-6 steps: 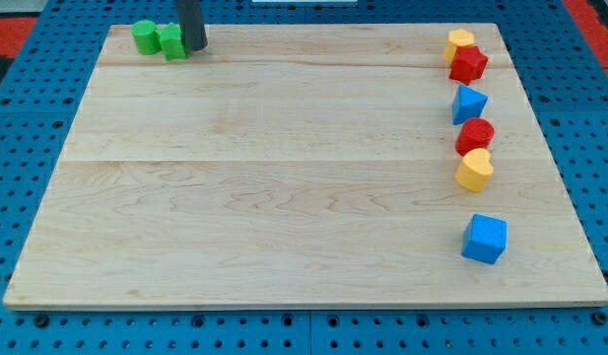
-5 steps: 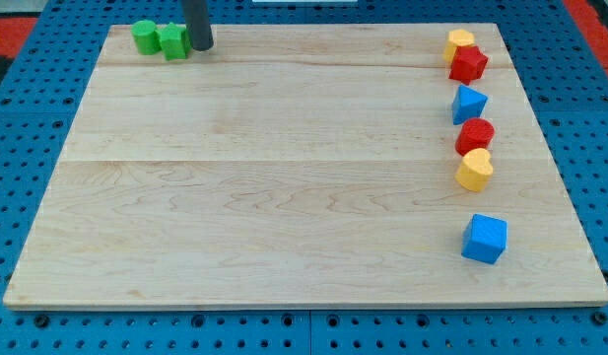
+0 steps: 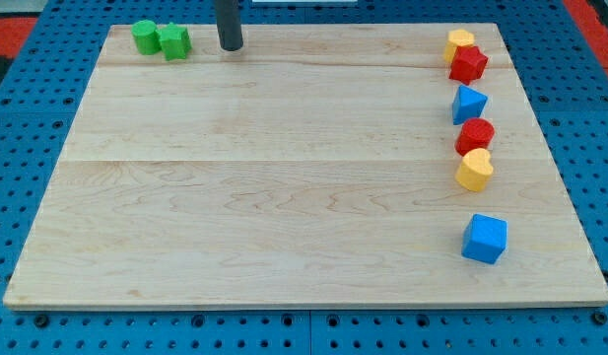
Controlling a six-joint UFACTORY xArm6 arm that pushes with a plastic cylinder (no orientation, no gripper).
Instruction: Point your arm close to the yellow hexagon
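Currently the rod, which carries no jaws to open or close, has my tip (image 3: 231,46) at the board's top edge, right of the green blocks (image 3: 160,39). The yellow hexagon (image 3: 459,41) lies at three o'clock, well apart, touching the red block (image 3: 469,64).

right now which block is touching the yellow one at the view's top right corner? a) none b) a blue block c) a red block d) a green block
c: the red block sits pressed against the lower right of the yellow block, while my tip stands far off toward the view's left, just right of the two green blocks.
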